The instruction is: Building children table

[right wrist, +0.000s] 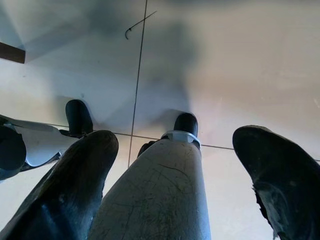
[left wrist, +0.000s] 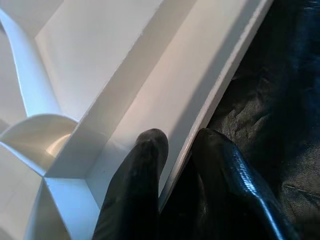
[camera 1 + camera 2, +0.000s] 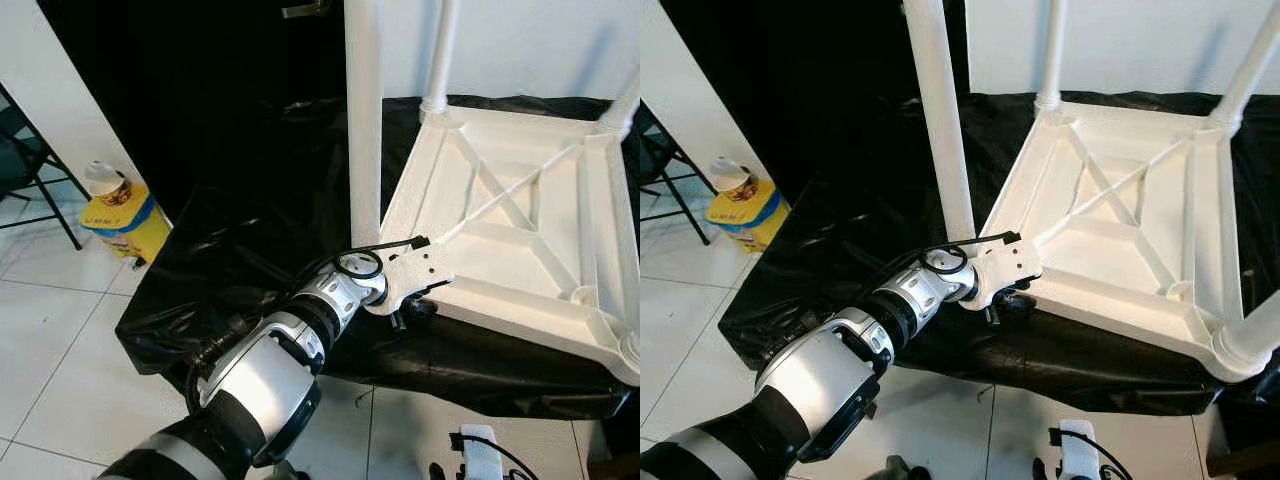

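Note:
A white children's table lies upside down on a black sheet, with white legs standing up from its corners; the nearest one rises at the near left corner. My left gripper reaches to that corner. In the left wrist view its black fingers pinch the table's rim, one on each side. My right gripper points down at the tiled floor with nothing between its open fingers.
A yellow bag with a white cup stands on the floor at the left, beside a dark folding chair. A black backdrop hangs behind the sheet. My feet stand on white tiles near the table's front edge.

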You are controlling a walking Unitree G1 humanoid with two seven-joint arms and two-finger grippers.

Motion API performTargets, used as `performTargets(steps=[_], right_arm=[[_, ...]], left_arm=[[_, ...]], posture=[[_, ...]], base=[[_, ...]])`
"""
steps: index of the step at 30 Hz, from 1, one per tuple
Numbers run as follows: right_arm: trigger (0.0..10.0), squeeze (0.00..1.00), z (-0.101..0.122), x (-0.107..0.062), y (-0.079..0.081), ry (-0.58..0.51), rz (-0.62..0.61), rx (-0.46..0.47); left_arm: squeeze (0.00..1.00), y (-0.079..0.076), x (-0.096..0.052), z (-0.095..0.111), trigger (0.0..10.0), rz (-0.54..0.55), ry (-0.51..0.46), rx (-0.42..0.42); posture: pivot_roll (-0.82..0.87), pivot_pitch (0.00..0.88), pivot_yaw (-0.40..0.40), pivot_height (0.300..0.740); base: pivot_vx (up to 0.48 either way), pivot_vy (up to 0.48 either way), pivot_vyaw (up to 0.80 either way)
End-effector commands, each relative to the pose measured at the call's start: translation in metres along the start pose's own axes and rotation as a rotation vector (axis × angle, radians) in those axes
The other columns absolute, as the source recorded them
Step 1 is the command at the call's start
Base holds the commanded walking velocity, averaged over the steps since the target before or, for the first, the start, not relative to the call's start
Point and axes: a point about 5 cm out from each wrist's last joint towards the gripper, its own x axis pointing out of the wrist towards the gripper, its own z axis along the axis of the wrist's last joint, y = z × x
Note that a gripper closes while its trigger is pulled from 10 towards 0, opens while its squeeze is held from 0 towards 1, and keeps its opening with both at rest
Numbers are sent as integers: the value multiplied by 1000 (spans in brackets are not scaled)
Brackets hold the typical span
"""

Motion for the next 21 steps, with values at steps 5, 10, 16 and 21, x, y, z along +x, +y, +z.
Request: performTargets(steps=[5, 10, 16, 21], right_arm=[[10000, 141, -16, -3, 5, 62, 14, 8], [10000, 141, -16, -3, 5, 60, 15, 12], [10000, 141, -16, -3, 5, 59, 15, 16], [10000, 141, -15, -3, 5, 57, 17, 19]], left_arm=[[0, -10, 13, -5, 0, 194, 15, -43], [0, -11, 5, -18, 0, 73, 2, 31], [0, -4, -10, -37, 0, 33, 17, 56], [0, 13, -46, -76, 0, 64, 57, 5]], posture=[[-37, 47, 81, 740], [-29, 56, 81, 740], [-24, 58, 81, 740], [-11, 62, 68, 740]], base=[[0, 0, 0], [0, 0, 0], [0, 0, 0], [0, 0, 0]])
